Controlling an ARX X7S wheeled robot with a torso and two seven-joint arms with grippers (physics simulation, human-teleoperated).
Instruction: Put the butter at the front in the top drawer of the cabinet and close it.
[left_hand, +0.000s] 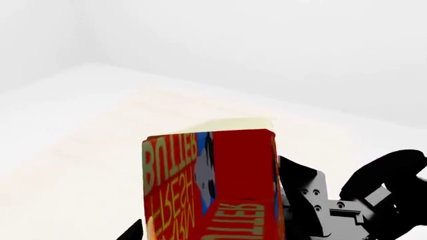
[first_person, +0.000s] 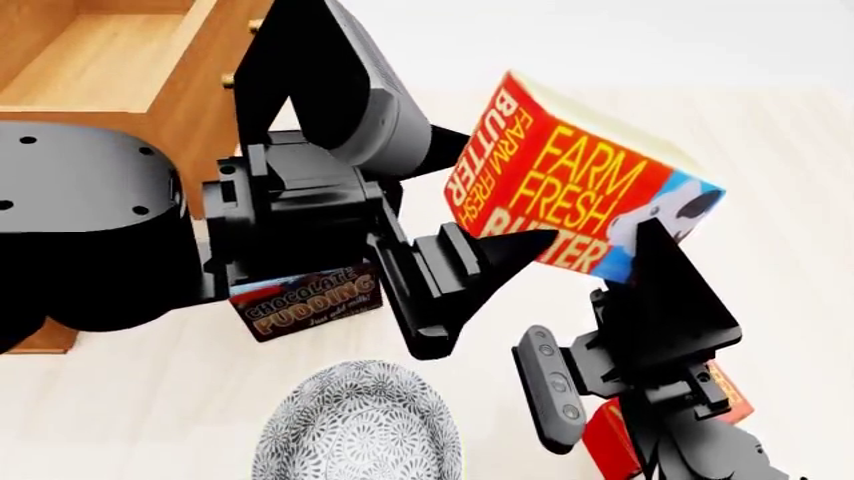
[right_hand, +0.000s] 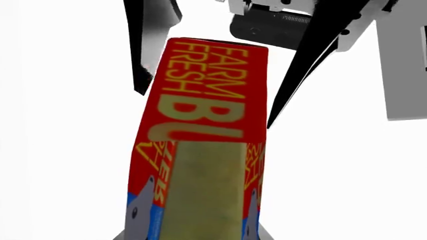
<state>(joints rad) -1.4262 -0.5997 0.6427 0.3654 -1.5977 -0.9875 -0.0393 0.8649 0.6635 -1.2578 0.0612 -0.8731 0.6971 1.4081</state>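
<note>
Above pale floor, butter (first_person: 574, 195) between both grippers' fingers (first_person: 461, 262).

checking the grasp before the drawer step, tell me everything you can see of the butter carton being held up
The butter is a small red carton lettered "FARM FRESH BUTTER" in yellow, with a blue cow corner and a pale yellow end panel. It looks like printed cardboard, undamaged. It is lifted clear of the floor and tilted, with both the left gripper and the right gripper at its lower edge; black fingers flank its sides in the right wrist view. Which one bears it is unclear.

The second butter carton (first_person: 607, 440) is mostly hidden behind the right arm; the cabinet (first_person: 120, 70) is cropped.
</note>
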